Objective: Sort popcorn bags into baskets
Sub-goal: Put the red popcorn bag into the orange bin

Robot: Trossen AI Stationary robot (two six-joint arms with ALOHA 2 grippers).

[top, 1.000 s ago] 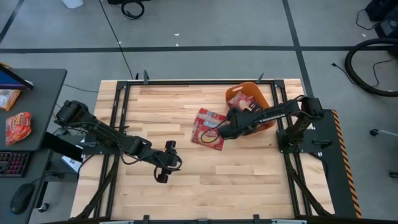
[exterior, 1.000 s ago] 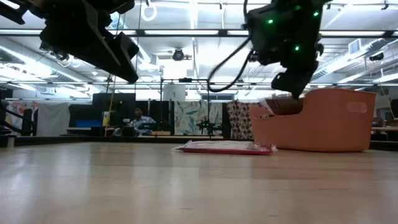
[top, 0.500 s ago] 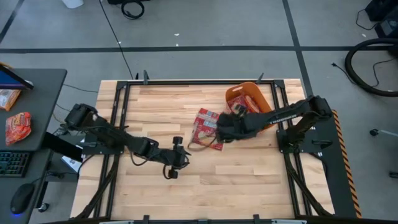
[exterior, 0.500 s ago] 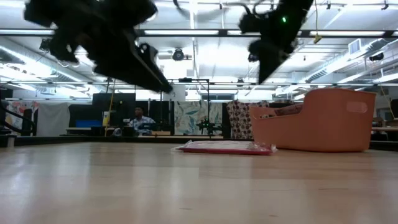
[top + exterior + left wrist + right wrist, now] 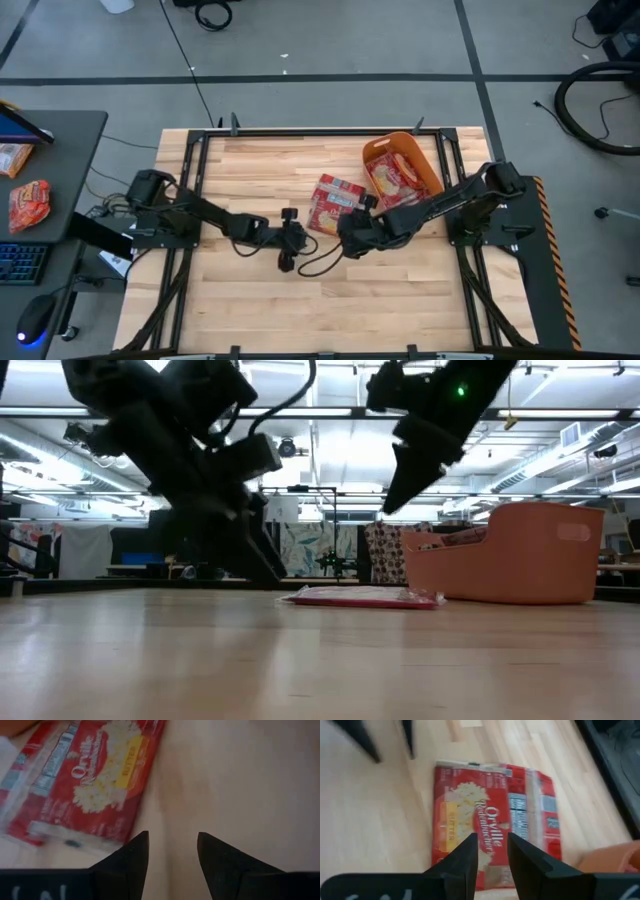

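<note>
Red popcorn bags (image 5: pixel 335 200) lie flat in a small overlapping pile on the wood at mid-table, also seen low and flat (image 5: pixel 365 597). The top one shows its yellow label (image 5: pixel 470 827); another shows its white-and-blue back. The orange basket (image 5: pixel 428 165) stands at the far right with more bags (image 5: pixel 393 176) inside. My left gripper (image 5: pixel 292 243) hangs open just left of the pile; its wrist view has a bag (image 5: pixel 95 785) ahead of the gripper (image 5: pixel 172 845). My right gripper (image 5: pixel 350 235) hovers open at the pile's near edge, above the bag (image 5: pixel 491 847).
The basket's wall (image 5: pixel 510 555) rises right of the pile. A cable loop (image 5: pixel 318 262) from the right arm trails over the wood. A side desk at the left carries an orange-red snack pouch (image 5: pixel 28 205). Bare wood spreads along the table's near side.
My left gripper has swept from the near left toward the right and far side, closing on the pile. My right gripper has left the basket and swung left and toward the near edge, over the pile. The bags on the table have stayed put.
</note>
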